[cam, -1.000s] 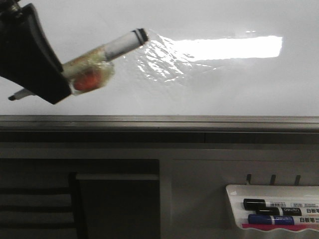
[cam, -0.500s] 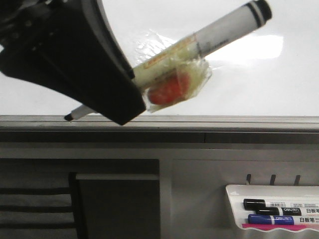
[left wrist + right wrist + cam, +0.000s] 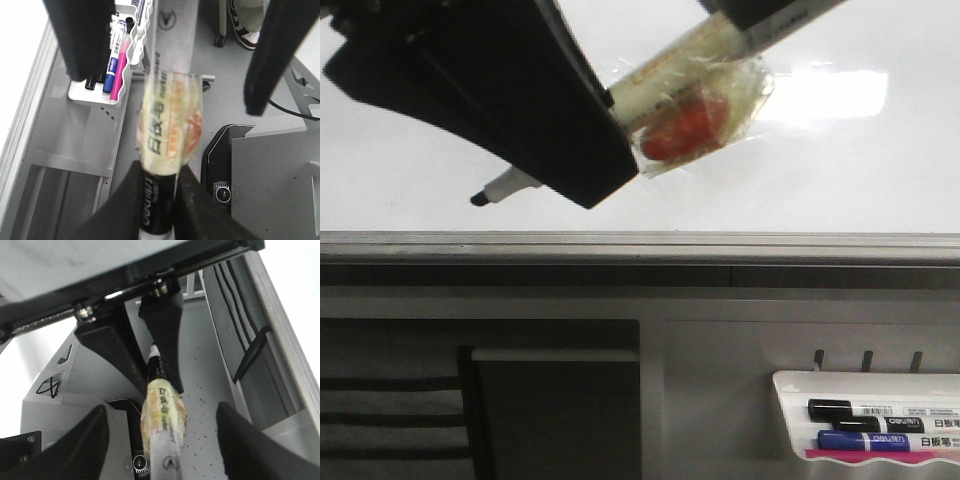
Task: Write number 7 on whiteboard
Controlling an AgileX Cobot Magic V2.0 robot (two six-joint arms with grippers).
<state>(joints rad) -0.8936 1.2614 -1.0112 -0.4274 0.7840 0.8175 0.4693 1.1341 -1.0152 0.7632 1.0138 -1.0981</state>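
Bright overall, lit from above. Strong rectangular glare on the whiteboard [image 3: 840, 180] at far right. Dim, shadowed below the frame. Close black left pincer [image 3: 535, 150] soft and blurred; taped marker [image 3: 167, 117] fairly sharp in wrist views.

Front view: camera faces forward, level with the whiteboard [image 3: 840, 170] lower edge, very close to the left gripper [image 3: 520, 100], which fills the upper left. The marker [image 3: 690, 90] crosses the top, its tip below and left of the gripper.

Left wrist view: camera sits behind the left gripper [image 3: 159, 195], looking along the marker [image 3: 167, 125] past its fingers toward the right gripper's fingers and the tray [image 3: 107, 75] beyond.

Right wrist view: camera behind the right gripper [image 3: 160, 440], facing the left gripper [image 3: 150, 350] head-on at close range.

All three views share the marker and the left gripper.
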